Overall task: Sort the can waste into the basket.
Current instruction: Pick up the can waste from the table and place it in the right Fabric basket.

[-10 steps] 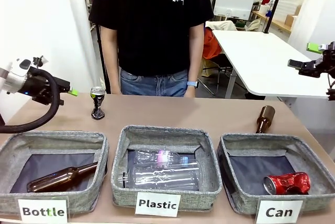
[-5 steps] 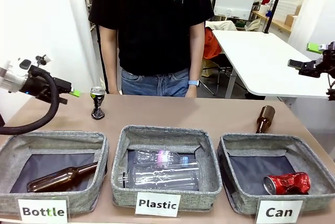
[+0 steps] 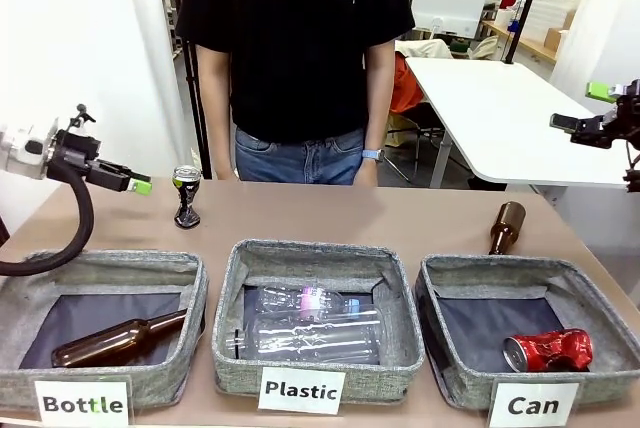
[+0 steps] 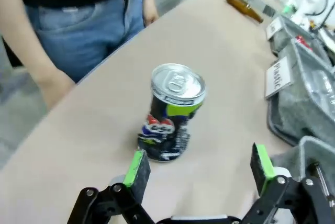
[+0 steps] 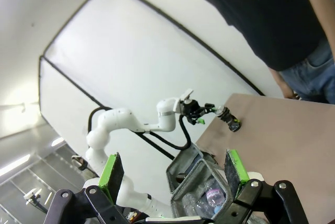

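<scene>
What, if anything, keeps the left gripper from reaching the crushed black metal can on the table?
Probably nothing, so yes: the open left gripper faces the upright crushed black metal can, with only bare table between them.

black can (image 4: pixel 170 113): glossy metal | basket (image 3: pixel 462 376): rough woven cloth | table (image 3: pixel 330 210): matt

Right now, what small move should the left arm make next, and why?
Probably ease the open left gripper forward around the crushed black drink can with yellow-green marks: it stands upright, untouched, beyond the spread jaws, while the crushed red can already lies in the grey fabric "Can" basket.
</scene>
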Tool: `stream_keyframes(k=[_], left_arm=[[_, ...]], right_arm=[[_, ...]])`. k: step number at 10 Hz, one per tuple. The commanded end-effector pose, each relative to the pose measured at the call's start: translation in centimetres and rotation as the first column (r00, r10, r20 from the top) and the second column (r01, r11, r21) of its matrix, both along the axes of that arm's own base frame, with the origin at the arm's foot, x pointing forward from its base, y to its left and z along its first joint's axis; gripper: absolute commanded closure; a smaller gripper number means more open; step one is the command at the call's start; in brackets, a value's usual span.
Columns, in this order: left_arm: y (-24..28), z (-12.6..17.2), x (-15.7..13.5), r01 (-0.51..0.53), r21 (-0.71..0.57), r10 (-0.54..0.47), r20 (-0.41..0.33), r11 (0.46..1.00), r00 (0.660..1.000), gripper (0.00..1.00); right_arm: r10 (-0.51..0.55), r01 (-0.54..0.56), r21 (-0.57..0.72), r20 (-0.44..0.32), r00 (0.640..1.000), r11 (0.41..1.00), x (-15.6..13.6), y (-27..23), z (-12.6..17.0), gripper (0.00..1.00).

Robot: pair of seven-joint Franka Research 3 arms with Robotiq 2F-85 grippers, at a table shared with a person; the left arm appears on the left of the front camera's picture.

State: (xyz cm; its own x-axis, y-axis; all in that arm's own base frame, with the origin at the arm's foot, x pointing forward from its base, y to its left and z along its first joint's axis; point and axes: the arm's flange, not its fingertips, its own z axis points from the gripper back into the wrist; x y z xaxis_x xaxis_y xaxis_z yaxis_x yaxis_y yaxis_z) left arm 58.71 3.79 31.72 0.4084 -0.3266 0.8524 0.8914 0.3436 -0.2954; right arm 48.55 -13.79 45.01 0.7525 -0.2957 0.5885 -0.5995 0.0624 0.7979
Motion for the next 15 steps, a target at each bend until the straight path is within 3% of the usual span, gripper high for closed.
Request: stream_keyframes(k=[1, 2, 3, 4, 9, 10, 12, 15], left_arm=[[-0.1, -0.9, 0.6, -0.026, -0.081, 0.040, 0.179, 0.996, 0.983, 0.00], [-0.2, -1.1, 0.9, -0.080, -0.117, 0.115, 0.335, 0.990, 0.935, 0.00], [-0.4, -1.3, 1.1, -0.093, -0.163, 0.150, 0.383, 0.982, 0.911, 0.00], [0.7, -0.8, 1.1, -0.049, -0.062, 0.060, 0.188, 0.997, 0.980, 0.00], [0.5, -1.3, 1.2, -0.059, -0.070, 0.073, 0.206, 0.996, 0.976, 0.00], [0.1, -1.8, 0.7, 0.010, 0.018, -0.014, 0.213, 1.000, 0.977, 0.00], [-1.0, -2.1, 0.3, 0.040, 0.114, -0.063, 0.205, 0.993, 0.977, 0.00], [-2.7, -2.4, 0.8, -0.030, 0.226, -0.022, 0.225, 0.974, 0.974, 0.00]], right_arm=[[0.011, -0.011, -0.001, 0.012, 1.000, 1.000, -0.2, -0.1, 0.2, 0.00], [0.011, -0.011, -0.001, 0.012, 1.000, 1.000, -0.2, -0.1, 0.2, 0.00], [0.011, -0.011, -0.001, 0.012, 1.000, 1.000, -0.2, -0.1, 0.2, 0.00], [0.011, -0.011, -0.001, 0.012, 1.000, 1.000, -0.2, -0.1, 0.2, 0.00], [0.011, -0.011, -0.001, 0.012, 1.000, 1.000, -0.2, -0.1, 0.2, 0.00], [0.011, -0.011, -0.001, 0.012, 1.000, 1.000, -0.2, -0.1, 0.2, 0.00], [0.011, -0.011, -0.001, 0.012, 1.000, 1.000, -0.2, -0.1, 0.2, 0.00], [0.011, -0.011, -0.001, 0.012, 1.000, 1.000, -0.2, -0.1, 0.2, 0.00]])
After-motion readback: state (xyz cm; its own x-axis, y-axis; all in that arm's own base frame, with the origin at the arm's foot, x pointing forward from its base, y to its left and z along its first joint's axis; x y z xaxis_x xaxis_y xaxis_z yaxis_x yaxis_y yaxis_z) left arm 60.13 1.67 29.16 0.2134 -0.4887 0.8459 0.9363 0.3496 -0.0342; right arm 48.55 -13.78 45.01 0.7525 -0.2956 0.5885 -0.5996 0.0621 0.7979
